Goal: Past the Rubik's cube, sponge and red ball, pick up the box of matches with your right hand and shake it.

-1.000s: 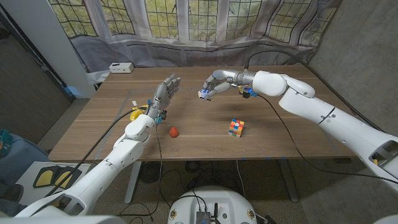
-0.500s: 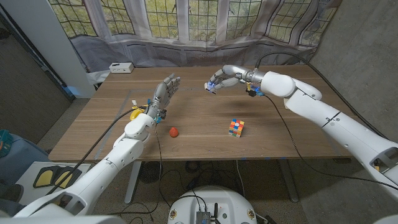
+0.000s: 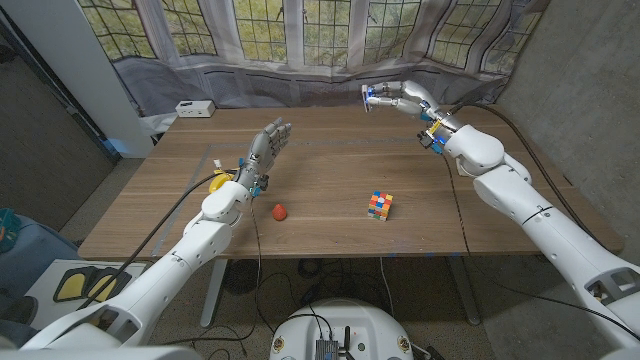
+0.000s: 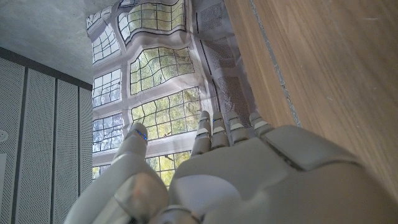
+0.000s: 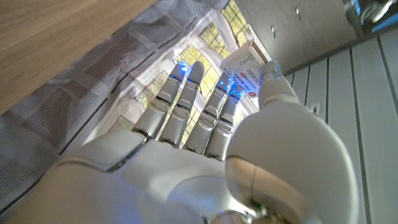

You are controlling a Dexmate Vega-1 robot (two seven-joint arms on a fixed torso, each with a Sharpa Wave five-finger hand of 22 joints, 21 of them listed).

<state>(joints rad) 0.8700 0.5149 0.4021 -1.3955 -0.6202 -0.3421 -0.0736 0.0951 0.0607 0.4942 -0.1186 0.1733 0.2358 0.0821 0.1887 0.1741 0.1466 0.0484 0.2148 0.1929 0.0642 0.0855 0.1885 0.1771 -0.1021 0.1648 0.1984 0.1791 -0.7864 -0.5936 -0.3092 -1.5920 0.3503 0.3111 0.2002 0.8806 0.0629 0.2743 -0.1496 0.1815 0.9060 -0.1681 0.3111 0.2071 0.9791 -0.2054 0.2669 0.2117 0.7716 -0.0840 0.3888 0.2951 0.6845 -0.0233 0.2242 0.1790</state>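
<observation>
My right hand grasps the matchbox above the table; it is small, white, with red and blue print. My left hand is released, fingers apart.

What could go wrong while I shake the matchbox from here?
1. The right hand holds the box of matches only at its fingertips, raised over the table; a hard shake could fling it off behind the table.
2. It is close to the window curtain, so a wide swing might brush it.
</observation>
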